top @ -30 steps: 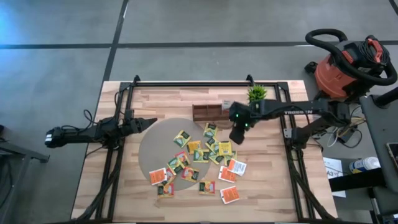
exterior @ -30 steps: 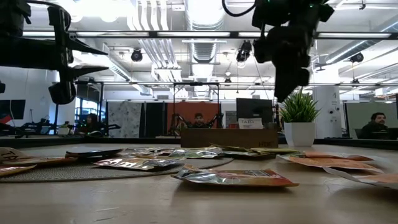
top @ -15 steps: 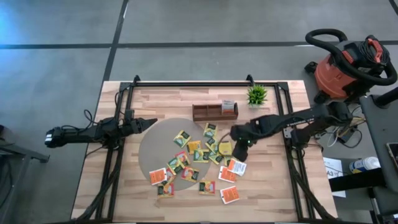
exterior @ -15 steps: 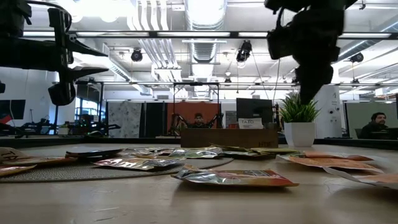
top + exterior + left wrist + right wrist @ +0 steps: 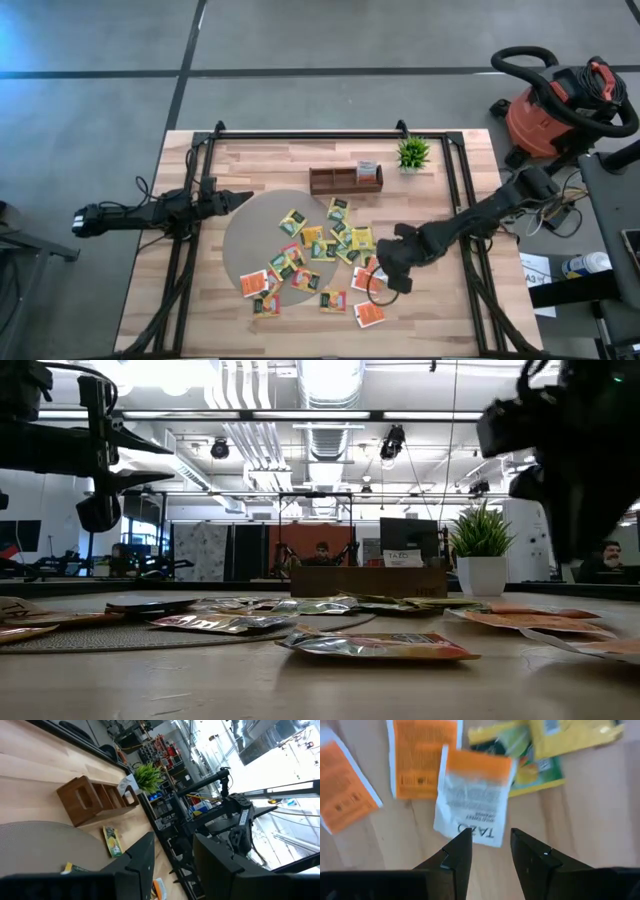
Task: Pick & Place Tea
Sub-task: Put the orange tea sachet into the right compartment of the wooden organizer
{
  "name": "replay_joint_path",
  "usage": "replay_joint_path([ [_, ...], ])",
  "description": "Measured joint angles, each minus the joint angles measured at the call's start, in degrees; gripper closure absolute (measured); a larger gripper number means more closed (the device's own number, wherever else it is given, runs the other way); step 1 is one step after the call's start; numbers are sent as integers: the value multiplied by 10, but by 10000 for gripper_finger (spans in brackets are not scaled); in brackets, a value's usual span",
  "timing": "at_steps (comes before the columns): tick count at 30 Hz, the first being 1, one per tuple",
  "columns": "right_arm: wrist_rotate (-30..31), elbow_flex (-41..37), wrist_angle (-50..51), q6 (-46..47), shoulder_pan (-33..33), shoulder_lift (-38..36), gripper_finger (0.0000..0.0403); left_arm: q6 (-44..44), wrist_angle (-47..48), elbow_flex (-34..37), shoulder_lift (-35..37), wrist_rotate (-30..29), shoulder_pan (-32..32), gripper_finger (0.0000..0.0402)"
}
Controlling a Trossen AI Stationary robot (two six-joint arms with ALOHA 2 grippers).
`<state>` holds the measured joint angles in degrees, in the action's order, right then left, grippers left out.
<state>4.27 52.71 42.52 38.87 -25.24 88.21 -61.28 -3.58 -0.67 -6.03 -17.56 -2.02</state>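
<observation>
Right pincer point(image 5: 487, 851) narrowly parted, empty, just above a white-and-orange sachet point(image 5: 472, 796) at the right edge of the tea sachets point(image 5: 320, 255) scattered mid-bench point(image 5: 250, 160). Left pincer point(image 5: 240, 197) parked at the left side, slightly parted, empty.

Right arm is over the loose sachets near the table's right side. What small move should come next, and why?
Probably a short straight descent. The right gripper is open and hangs above the white-and-orange sachet, which lies flat on the table just ahead of the fingertips. Lowering would bring the fingers around its near edge before closing. The left gripper waits at the mat's edge.
</observation>
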Motion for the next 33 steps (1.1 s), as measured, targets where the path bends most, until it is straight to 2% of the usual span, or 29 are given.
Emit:
replay_joint_path([
  [7,4,11,-17,0,-66,56,243,-1,2,0,-1,5,0,271],
  [15,91,62,-19,-4,-111,115,210,-2,6,0,-4,25,0,271],
  [20,95,87,-15,14,-114,164,194,-2,7,0,-5,45,0,271],
  [24,122,111,7,23,-115,194,195,-2,7,0,-5,56,0,271],
  [28,163,138,54,75,-113,212,209,-3,9,0,-6,66,0,271],
  [33,202,138,57,104,-104,220,226,-2,11,0,-6,73,0,271],
])
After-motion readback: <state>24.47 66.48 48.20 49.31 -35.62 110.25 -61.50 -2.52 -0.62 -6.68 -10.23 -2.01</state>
